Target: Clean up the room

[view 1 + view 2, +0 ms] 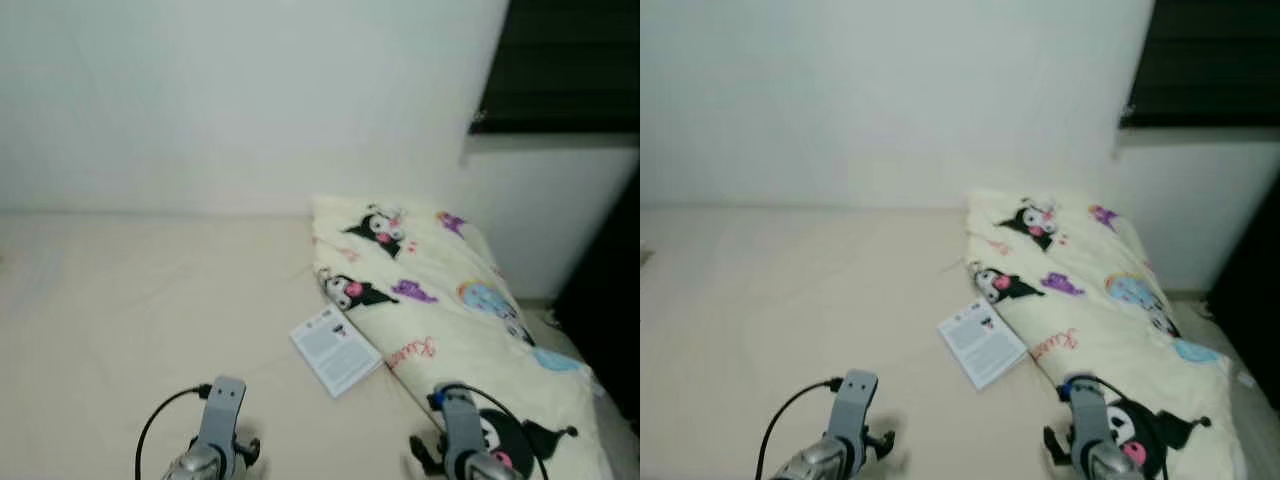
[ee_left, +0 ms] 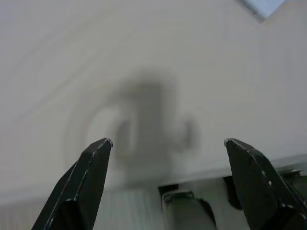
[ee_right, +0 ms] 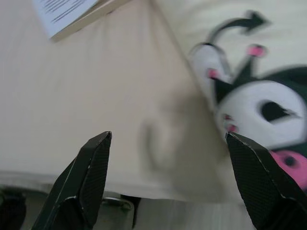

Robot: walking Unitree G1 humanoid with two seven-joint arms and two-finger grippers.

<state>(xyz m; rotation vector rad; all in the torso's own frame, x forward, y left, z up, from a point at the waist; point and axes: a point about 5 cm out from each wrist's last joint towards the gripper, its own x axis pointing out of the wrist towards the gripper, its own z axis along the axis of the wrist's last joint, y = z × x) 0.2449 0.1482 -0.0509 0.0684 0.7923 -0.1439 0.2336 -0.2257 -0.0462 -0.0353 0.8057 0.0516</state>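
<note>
A cream bed lies before me. On its right side a cartoon-printed quilt lies spread toward the wall. A white book with printed text rests on the sheet against the quilt's left edge. My left gripper hovers open over bare sheet near the bed's front edge, its arm low in the eye view. My right gripper is open above the sheet beside the quilt's black-and-white character print; the book's corner lies beyond it.
A white wall runs behind the bed. A dark window sits at the upper right, and a dark gap drops off beyond the bed's right edge.
</note>
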